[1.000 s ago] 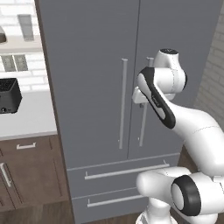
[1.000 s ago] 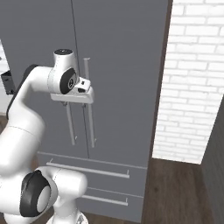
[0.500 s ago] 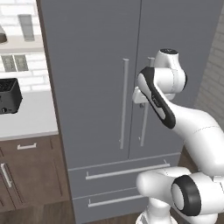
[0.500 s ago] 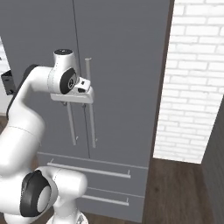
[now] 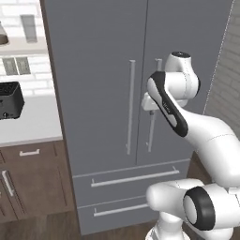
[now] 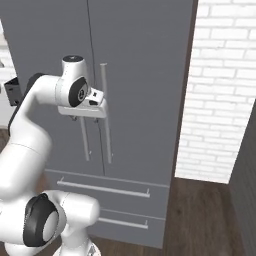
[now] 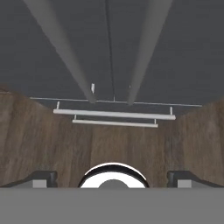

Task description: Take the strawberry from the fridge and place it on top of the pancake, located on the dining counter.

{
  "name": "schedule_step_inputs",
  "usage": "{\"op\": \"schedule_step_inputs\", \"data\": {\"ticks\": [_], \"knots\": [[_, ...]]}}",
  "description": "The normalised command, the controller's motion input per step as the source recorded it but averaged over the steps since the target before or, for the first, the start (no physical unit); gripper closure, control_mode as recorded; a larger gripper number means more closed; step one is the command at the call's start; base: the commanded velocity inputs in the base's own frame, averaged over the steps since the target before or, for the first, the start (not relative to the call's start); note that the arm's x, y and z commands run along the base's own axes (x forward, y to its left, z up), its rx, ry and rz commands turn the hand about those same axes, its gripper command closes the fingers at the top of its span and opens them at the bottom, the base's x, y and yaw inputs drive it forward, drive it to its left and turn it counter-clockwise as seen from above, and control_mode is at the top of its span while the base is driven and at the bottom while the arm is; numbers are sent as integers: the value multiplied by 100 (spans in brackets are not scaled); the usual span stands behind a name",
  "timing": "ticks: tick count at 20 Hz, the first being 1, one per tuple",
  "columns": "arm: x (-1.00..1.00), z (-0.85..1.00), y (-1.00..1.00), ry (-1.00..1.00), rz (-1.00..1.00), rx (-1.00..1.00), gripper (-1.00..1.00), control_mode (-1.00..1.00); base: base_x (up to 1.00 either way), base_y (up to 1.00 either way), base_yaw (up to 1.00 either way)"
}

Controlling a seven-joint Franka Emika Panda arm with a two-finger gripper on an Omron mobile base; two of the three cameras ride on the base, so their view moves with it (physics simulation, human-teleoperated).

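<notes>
Fridge [image 5: 98,70] doors are both closed, the grey French-door front filling the middle of both base views, with its two long vertical bar handles [image 5: 131,107] flanking the centre seam and two drawers [image 5: 133,178] with horizontal bars below. Tool [image 7: 112,178] hangs close in front of the right door's handle, pointing down along the door; in the hand view its two dark fingertips [image 7: 41,178] stand far apart at the lower corners, so the jaws are wide and hold nothing. From the right base view the hand [image 6: 85,102] sits just beside the handles, though whether it touches one is hard to judge from these angles. Wooden floor [image 6: 205,215] runs under the fridge. To the left, a pale countertop [image 5: 28,119] over brown cabinets [image 5: 28,183] carries a black appliance [image 5: 10,100]. White brick wall [image 6: 225,90] stands right of the fridge.
</notes>
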Motion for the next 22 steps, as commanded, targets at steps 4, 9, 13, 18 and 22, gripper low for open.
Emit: {"op": "schedule_step_inputs", "data": {"ticks": [4,9,13,18,22], "knots": [[0,0,0,0,0,0,-100,100,-45,1,0],[0,0,0,0,0,0,-100,100,-33,0,-2],[0,0,0,0,0,0,-100,100,-31,0,-2],[0,0,0,0,0,0,-100,100,2,0,0],[61,0,-15,-15,2,0,-100,-100,0,0,0]]}}
